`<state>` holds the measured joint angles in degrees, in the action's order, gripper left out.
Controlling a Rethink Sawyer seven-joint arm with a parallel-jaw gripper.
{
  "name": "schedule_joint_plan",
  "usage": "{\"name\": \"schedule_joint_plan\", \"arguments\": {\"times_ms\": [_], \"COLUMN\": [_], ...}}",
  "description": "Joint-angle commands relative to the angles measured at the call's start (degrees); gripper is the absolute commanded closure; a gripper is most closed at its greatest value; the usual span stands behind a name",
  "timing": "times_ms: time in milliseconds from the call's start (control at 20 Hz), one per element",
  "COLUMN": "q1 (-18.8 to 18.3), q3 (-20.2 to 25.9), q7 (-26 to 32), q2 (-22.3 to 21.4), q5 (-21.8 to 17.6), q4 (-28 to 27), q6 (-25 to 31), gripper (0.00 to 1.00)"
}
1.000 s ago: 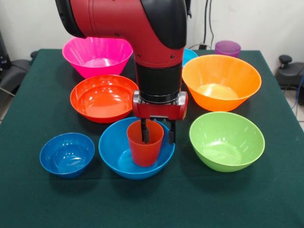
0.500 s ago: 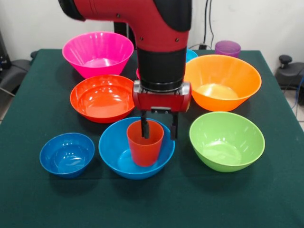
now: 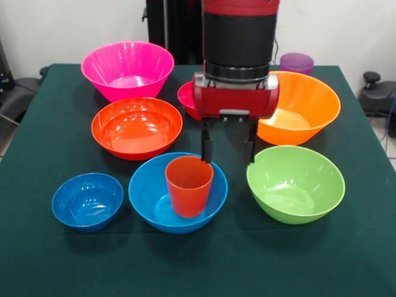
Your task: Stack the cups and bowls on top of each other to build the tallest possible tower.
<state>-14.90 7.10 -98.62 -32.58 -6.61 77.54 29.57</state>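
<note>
The orange-red cup (image 3: 189, 184) stands upright inside the sky-blue bowl (image 3: 151, 201) at the front middle of the table. My gripper (image 3: 227, 148) is open and empty, raised above and to the right of the cup, over the gap between the sky-blue bowl and the lime green bowl (image 3: 295, 182). The red-orange bowl (image 3: 136, 127) sits left of it, the large orange bowl (image 3: 303, 105) behind it at right, partly hidden by the arm. The pink bowl (image 3: 127, 68) is at the back left. The purple cup (image 3: 296, 62) stands at the back right.
A small dark blue bowl (image 3: 87, 200) sits at the front left. A small magenta-red bowl (image 3: 187, 97) shows just behind the gripper's body. The green tablecloth lies below the bowls; chairs flank both sides.
My gripper let go of the orange-red cup, rose and shifted to the right. The cup stays upright in the sky-blue bowl.
</note>
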Motion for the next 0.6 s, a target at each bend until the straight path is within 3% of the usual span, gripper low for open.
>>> {"name": "schedule_joint_plan", "arguments": {"times_ms": [50,600], "q1": [2.86,4.81], "q3": [-0.51,-2.05], "q7": [-7.41,-9.44], "q2": [-1.1,-2.04], "q5": [0.18,1.01], "q4": [3.28,8.45], "q6": [5.09,0.49], "gripper": [0.0,0.0]}}
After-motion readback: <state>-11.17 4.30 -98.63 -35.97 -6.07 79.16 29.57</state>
